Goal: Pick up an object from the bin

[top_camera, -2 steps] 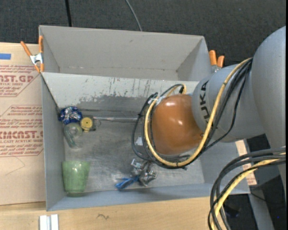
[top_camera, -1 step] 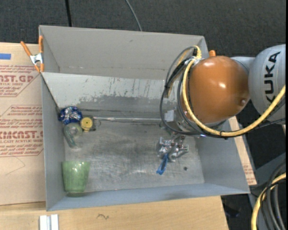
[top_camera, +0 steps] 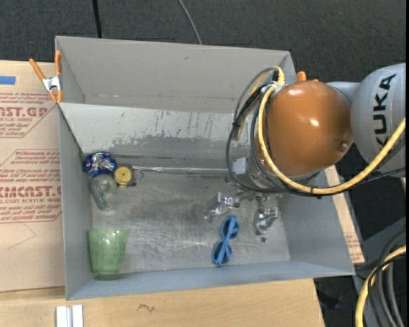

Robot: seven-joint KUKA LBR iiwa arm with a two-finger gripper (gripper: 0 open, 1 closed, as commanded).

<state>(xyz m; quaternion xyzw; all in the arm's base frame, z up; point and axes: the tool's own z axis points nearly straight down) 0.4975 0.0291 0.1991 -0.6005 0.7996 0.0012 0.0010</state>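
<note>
Blue looped plastic piece [top_camera: 224, 240] lies by the bin's [top_camera: 157, 73] front wall, just beside the spread jaws, seemingly poised to straddle it.

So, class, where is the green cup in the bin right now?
In the camera view, the green cup sits in the lower-left corner of the bin, just below a clear cup.

Scuffed matt grey metal bin [top_camera: 170, 125], translucent green plastic cup [top_camera: 107, 251]
</note>
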